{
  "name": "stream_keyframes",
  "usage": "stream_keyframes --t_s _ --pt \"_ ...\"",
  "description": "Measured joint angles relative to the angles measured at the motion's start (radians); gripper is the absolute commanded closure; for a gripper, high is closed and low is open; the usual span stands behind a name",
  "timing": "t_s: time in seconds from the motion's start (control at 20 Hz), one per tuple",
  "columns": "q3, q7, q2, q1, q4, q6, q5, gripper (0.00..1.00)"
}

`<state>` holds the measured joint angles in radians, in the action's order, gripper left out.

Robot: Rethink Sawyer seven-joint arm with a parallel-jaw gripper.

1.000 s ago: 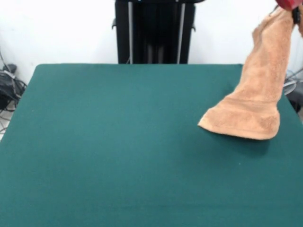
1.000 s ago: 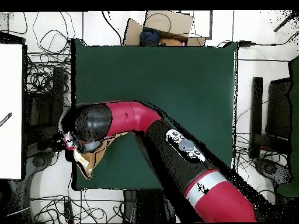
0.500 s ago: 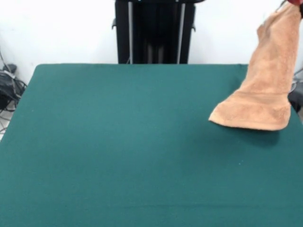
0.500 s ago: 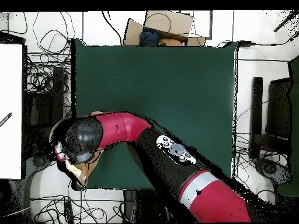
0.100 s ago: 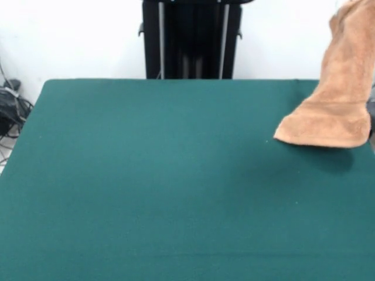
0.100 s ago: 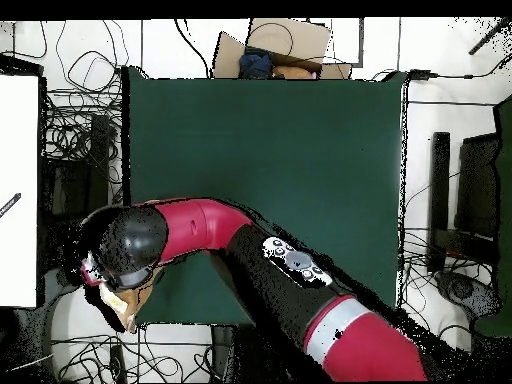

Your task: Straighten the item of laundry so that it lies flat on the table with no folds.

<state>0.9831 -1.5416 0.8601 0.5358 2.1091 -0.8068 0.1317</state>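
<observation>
The item of laundry [image 5: 338, 88], an orange-tan towel, hangs bunched in a long drape from the top right corner of the front view. Its lower end [image 5: 324, 129] flares out just over the right edge of the green table [image 5: 146, 175]. In the overhead view the red arm reaches past the table's [image 6: 300, 130] left edge. My gripper [image 6: 108, 282] sits under the arm's dark wrist, shut on the towel. Only a small tan piece of the towel [image 6: 130, 304] shows below the wrist. The gripper does not show in the front view.
A cardboard box [image 6: 285, 45] with dark things in it sits beyond the table's far edge in the overhead view. Tangled cables [image 6: 80, 130] and a white panel [image 6: 18, 190] lie to the left of the table. More cables [image 5: 12, 105] show at the left in the front view.
The arm has carried the hanging towel further outward past the table's edge. In the front view the towel's lower end has slid right and a little up.
</observation>
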Motion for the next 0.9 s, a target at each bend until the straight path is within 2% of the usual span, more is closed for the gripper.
stream_keyframes --t_s 0.5,0.9 --pt "0.062 0.0 0.108 0.006 0.014 -0.001 0.104 1.0" --pt "0.082 0.0 0.143 0.006 0.014 -0.001 0.147 1.0"
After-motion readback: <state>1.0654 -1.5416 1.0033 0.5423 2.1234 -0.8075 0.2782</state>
